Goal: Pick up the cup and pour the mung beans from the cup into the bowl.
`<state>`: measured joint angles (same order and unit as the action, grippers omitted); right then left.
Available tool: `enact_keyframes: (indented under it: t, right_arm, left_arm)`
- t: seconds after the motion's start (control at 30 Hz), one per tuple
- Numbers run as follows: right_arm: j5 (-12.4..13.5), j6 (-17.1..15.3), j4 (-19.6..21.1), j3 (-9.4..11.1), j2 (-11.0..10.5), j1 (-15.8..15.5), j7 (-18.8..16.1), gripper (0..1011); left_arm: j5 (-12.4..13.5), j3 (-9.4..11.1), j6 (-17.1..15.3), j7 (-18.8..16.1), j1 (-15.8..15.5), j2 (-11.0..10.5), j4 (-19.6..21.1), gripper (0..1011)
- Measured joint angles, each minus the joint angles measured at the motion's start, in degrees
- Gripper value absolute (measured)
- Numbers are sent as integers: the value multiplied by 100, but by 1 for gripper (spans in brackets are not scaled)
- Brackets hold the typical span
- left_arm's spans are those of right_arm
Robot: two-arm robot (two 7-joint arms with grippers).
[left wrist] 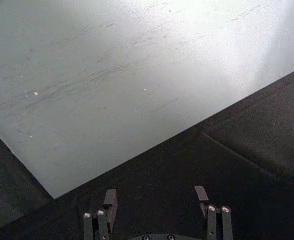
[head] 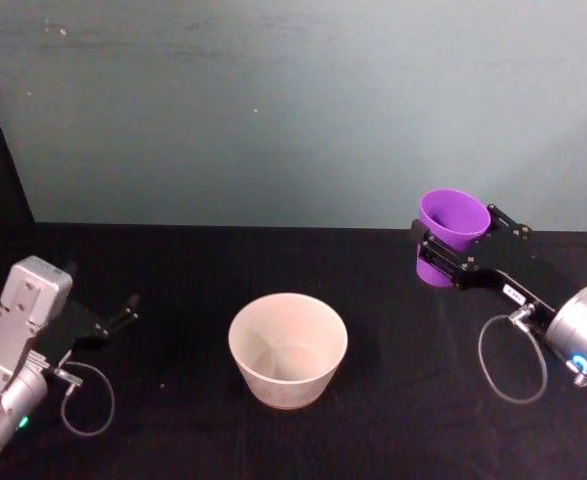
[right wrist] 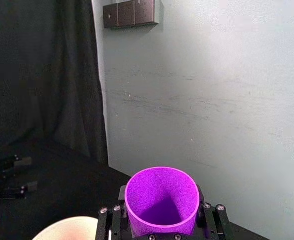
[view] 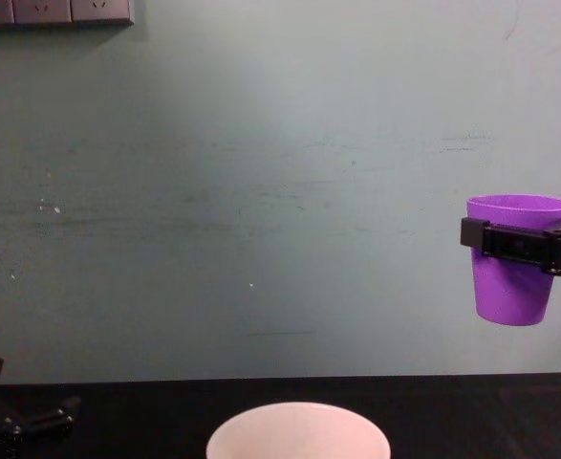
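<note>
My right gripper (head: 460,237) is shut on the purple cup (head: 451,222), holding it upright well above the black table, to the right of the bowl (head: 288,385). From the side, the cup (view: 509,287) hangs high at the right, clamped near its rim by the gripper (view: 521,244). The bowl (view: 299,430) is pale and stands mid-table, and its inside looks bare. The mung beans are hidden; in the right wrist view the cup (right wrist: 162,200) shows only a purple inner wall. My left gripper (head: 115,314) rests open at the table's left, and its fingers (left wrist: 110,200) hold nothing.
A pale green wall (head: 293,100) rises right behind the table's back edge. A socket panel (view: 51,10) is mounted high on it. Cable loops (head: 513,360) hang by both wrists. Black tablecloth lies bare around the bowl.
</note>
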<state>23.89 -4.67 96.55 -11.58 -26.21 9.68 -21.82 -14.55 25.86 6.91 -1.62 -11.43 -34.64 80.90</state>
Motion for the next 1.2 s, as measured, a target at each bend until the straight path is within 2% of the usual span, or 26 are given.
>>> enact_keyframes:
  t: [1.2]
  right_arm:
    - [0,0,0,0,0,0,0,736]
  left_arm:
    - [0,0,0,0,0,0,0,1000]
